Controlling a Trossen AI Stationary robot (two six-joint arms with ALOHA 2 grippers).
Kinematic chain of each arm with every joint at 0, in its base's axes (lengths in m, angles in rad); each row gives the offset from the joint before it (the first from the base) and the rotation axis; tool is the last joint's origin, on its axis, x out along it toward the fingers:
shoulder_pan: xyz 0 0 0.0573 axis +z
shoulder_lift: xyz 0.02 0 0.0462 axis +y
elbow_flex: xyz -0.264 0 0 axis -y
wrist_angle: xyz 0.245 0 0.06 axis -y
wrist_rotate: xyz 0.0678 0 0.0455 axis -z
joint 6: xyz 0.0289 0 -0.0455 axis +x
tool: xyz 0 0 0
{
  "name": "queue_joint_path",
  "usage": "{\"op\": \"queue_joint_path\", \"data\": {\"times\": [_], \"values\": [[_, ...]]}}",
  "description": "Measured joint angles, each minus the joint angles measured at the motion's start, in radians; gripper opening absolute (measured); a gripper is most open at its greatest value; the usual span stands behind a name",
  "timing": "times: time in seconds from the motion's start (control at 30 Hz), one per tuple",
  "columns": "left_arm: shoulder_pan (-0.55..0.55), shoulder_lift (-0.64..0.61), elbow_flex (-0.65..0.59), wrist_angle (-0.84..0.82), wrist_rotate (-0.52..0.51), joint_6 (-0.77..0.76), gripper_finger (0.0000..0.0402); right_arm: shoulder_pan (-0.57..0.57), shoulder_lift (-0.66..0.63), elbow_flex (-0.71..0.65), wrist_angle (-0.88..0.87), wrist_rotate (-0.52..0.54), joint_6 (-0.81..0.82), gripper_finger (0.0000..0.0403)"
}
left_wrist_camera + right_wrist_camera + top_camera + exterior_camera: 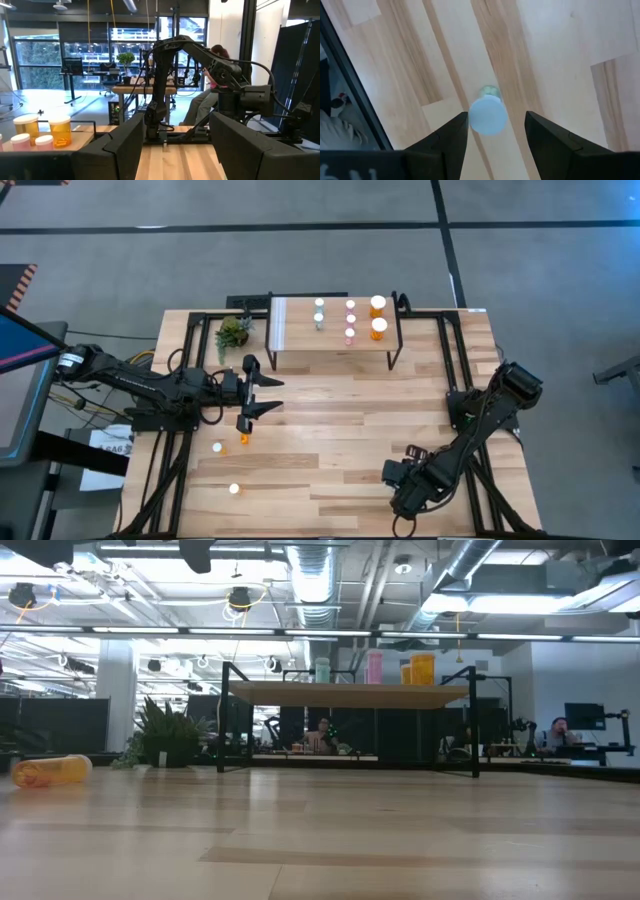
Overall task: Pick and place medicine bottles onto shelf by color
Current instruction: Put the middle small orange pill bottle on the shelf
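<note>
A teal medicine bottle [487,116] with a white cap stands upright on the tabletop. My right gripper [496,131] points down over it, open, one finger on either side of the cap; I see no touch. In the high view this gripper [398,473] is near the front right and hides the bottle. The shelf [300,350] at the far middle carries teal [319,312], pink [350,319] and orange bottles [378,316], all upright. My left gripper [277,394] hovers open at the left, pointing level toward the right, with nothing in it.
Near the front left, a small orange bottle [243,438] lies on its side and two white-capped ones [217,447] [234,489] stand. A potted plant [232,333] sits left of the shelf. Bare wood lies between the arms. A person [216,54] sits beyond the table.
</note>
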Motion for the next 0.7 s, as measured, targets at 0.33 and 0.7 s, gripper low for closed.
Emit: {"op": "queue_joint_path", "data": {"times": [0.33,0.7], "values": [[0.0,0.0,0.0,0.0,0.0,-0.008,0.0212,-0.006,0.001,0.0,0.028,0.007,0.0,0.0219],[0.006,-0.08,0.043,-0.265,-0.04,-0.16,0.0212,-0.036,-0.024,0.053,-0.038,-0.083,0.014,0.0219]]}}
